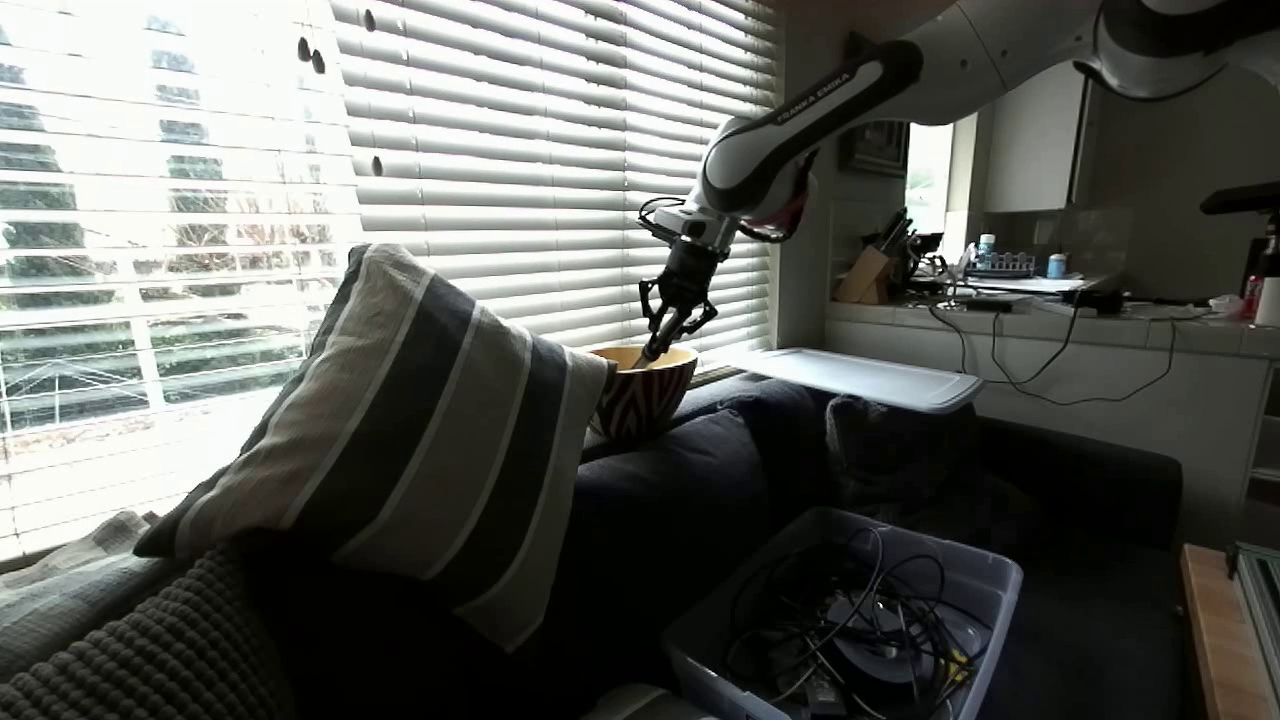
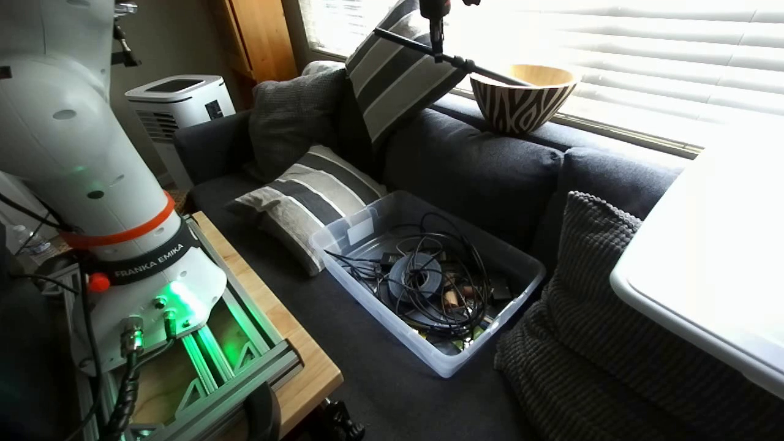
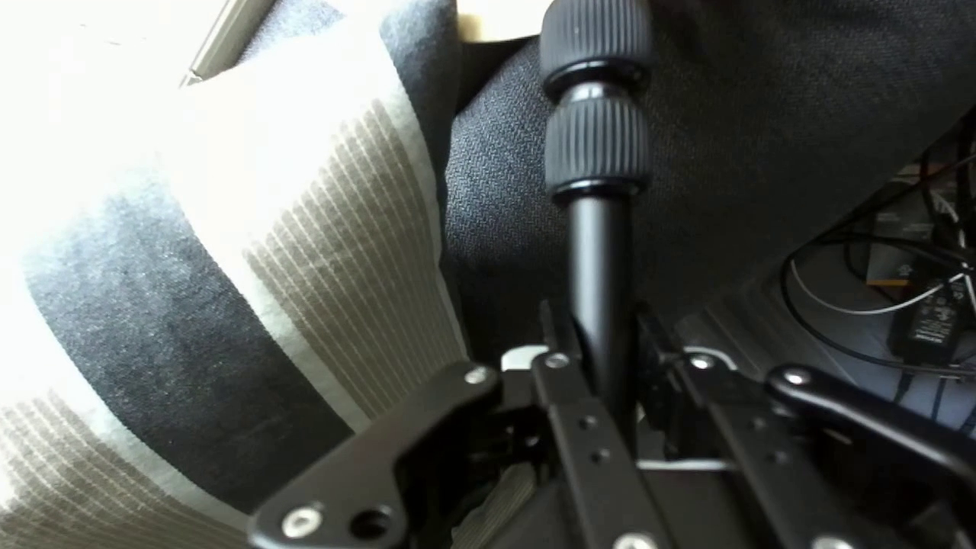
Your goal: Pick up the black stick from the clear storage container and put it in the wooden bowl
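Near zebra-striped wooden bowl [image 2: 520,110]: pinching black cylindrical stick [image 3: 602,259] in barely parted jaws. Reading "FRANKA EMIKA" on white arm [image 1: 960,60].

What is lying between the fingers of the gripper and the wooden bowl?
Part of the black stick: in an exterior view, it slants down from the fingers and reaches over the rim of the wooden bowl.
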